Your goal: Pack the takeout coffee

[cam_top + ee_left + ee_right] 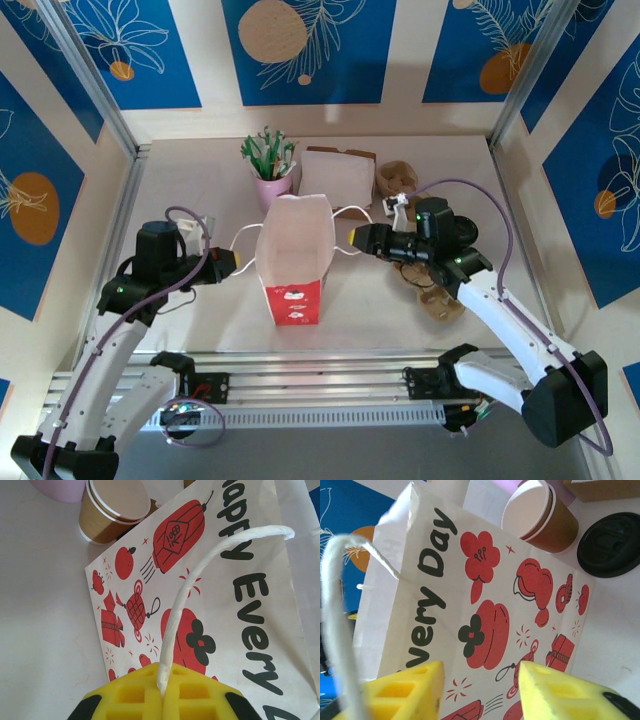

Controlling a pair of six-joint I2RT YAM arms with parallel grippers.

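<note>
Blue and cream patterned walls (pixel 310 50) close in a pale table (pixel 190 180). The right wrist camera catches the coffee (pixel 611 544) as a round black lid sitting on the table, outside the bag. Whether a tan cup body sits under the lid cannot be made out from this angle. Just beside it stand stacked open tan cups (pixel 540 515) with white insides, with a corner of a brown box (pixel 600 489) just past them. The left wrist camera sees the same cups (pixel 115 510) from the other side, next to the bottom corner of the paper bag (pixel 225 580).

From above, the bag (pixel 295 250) stands open in the middle of the table. A pink cup (pixel 272 188) of green sticks stands behind it.

The left gripper (pixel 163 690) is closed, its yellow pads pinching the left handle (pixel 200 570), a white twisted paper cord. The right gripper (pixel 480 680) has its jaws apart and grips nothing. The printed bag side shows through the gap, and the right handle (pixel 340 605) hangs loose outside one finger.
</note>
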